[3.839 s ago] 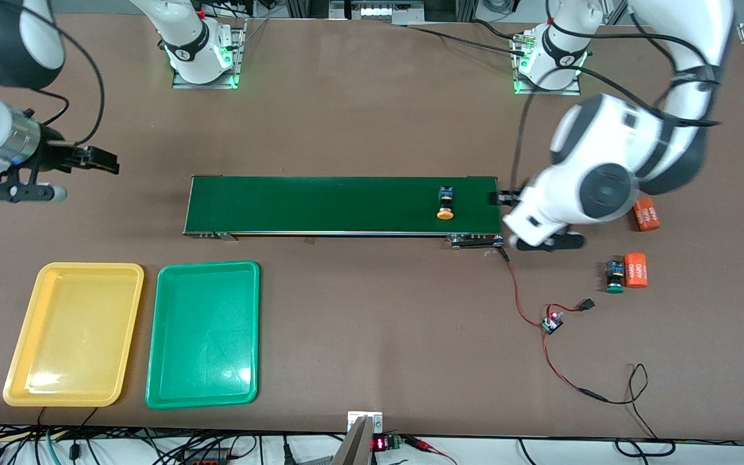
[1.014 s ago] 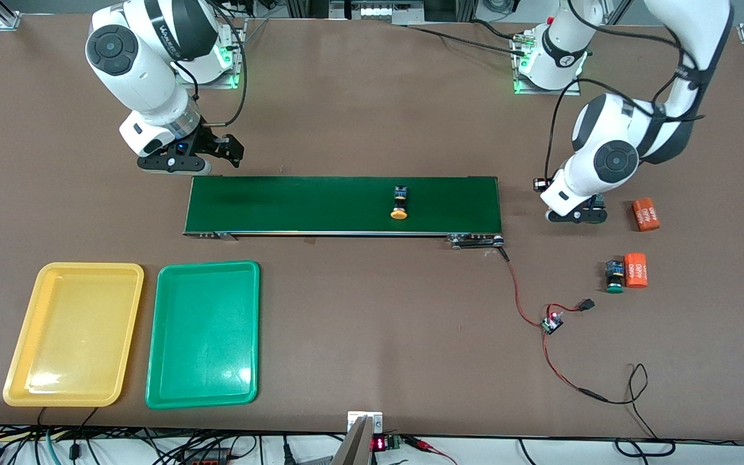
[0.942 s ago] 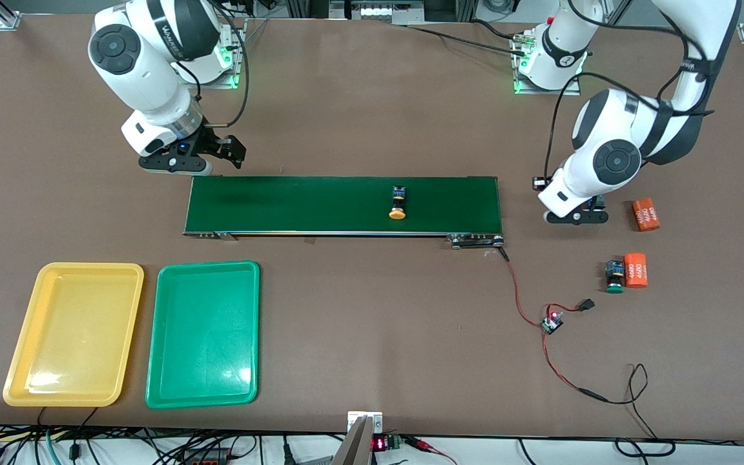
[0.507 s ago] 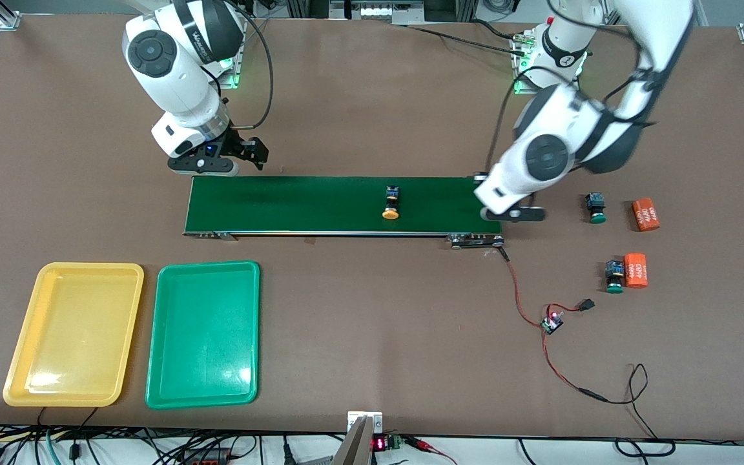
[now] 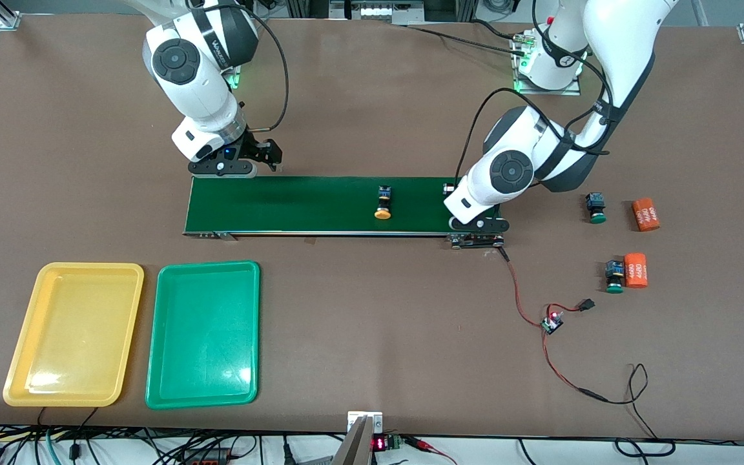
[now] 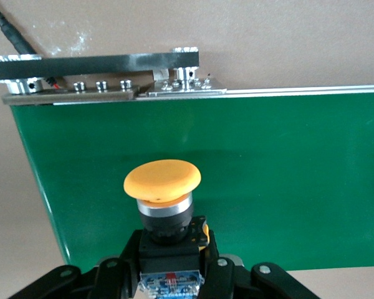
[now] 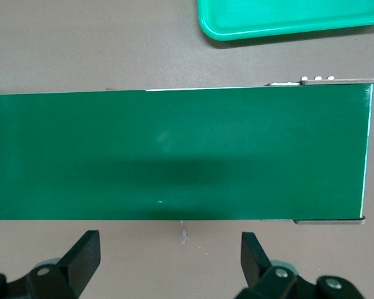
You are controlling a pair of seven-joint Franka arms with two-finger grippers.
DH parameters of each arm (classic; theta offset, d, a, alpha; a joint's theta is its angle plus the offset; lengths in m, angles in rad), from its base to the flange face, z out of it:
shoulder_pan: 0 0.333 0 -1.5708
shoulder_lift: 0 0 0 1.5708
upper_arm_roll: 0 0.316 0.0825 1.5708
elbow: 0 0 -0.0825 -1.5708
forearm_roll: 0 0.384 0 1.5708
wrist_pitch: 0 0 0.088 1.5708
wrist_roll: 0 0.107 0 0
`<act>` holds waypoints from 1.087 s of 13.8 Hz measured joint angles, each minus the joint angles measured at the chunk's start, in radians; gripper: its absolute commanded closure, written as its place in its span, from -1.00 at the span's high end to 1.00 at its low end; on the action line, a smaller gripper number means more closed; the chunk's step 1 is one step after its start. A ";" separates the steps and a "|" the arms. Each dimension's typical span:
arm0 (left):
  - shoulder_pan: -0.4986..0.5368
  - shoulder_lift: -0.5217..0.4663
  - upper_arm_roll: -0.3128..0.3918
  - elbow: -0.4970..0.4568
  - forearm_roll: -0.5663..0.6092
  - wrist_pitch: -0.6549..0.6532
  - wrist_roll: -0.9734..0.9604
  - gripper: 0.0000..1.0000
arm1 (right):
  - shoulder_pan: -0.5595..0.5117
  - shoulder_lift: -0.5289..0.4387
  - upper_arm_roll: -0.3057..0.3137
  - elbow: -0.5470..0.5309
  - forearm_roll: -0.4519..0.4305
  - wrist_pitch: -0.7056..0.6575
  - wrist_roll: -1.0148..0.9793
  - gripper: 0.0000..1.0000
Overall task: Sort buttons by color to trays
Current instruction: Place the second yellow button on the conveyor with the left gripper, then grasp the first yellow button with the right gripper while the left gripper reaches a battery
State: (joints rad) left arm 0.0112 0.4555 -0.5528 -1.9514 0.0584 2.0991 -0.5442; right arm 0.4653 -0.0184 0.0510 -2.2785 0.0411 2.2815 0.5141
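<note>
My left gripper (image 6: 171,261) is shut on the black-and-blue body of an orange-capped button (image 6: 163,182). It holds it over the dark-green belt (image 6: 268,174) at the left arm's end; in the front view the left gripper (image 5: 475,216) sits under the wrist and hides that button. Another orange-capped button (image 5: 382,205) lies on the belt (image 5: 294,203) near its middle. Two green-capped buttons (image 5: 596,208) (image 5: 613,278) lie on the table past the belt's end. My right gripper (image 5: 257,155) (image 7: 170,255) is open and holds nothing, over the table beside the belt's other end. The yellow tray (image 5: 88,267) and green tray (image 5: 207,265) are empty.
Two orange cylinders (image 5: 645,214) (image 5: 635,270) lie beside the green-capped buttons. A red wire with a small circuit board (image 5: 551,323) runs from the belt's motor end (image 5: 475,241) toward the front camera. The green tray's edge (image 7: 287,18) shows in the right wrist view.
The left arm has swung from beside the cylinders to the belt's end, uncovering a green-capped button. The button on the belt has travelled toward the right arm's end. The right arm has moved along the belt's edge.
</note>
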 measured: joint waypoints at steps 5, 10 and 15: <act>-0.002 0.021 0.000 0.000 0.021 0.014 0.000 -0.11 | 0.000 0.000 -0.001 0.000 0.000 0.002 0.000 1.00; 0.003 0.029 0.002 0.008 0.021 0.017 0.000 1.00 | 0.000 0.000 -0.001 0.000 0.000 0.003 0.000 1.00; 0.043 -0.001 0.005 0.157 0.022 -0.162 0.000 1.00 | -0.001 0.000 -0.004 0.001 0.000 0.004 0.000 1.00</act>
State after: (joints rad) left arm 0.0543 0.4540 -0.5477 -1.7944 0.0808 1.9375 -0.5442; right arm 0.4640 -0.0185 0.0473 -2.2776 0.0411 2.2853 0.5141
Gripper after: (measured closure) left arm 0.000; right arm 0.000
